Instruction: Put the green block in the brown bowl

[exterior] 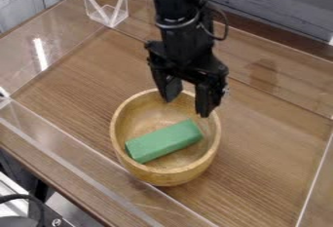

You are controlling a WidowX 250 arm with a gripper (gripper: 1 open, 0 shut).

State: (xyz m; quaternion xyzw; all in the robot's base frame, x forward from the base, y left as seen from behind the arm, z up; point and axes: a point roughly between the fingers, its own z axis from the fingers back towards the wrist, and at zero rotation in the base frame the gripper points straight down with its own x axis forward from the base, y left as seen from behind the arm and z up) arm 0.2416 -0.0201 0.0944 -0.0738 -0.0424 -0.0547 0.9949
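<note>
Block [164, 141] in the bowl [166, 175], gripper [186, 98] open above.

The black gripper hangs over the bowl's far rim, fingers spread wide with nothing between them, and hides part of that rim; the arm [181, 2] runs out of the top of the view. The matte green block, a plain elongated bar, lies slantwise on the bowl's floor, its underside out of sight. The bowl is round, light brown and smooth-looking, its grain too faint to make out. Cut off at the left edge are a pale object, hard to identify, and, lower down, dark curved shapes [29, 200] like cables. A clear, angular frame-like piece [105, 9] stands beyond, its form hard to read. The table [78, 85] is brown with wood-like streaks and pale strips along its sides.
</note>
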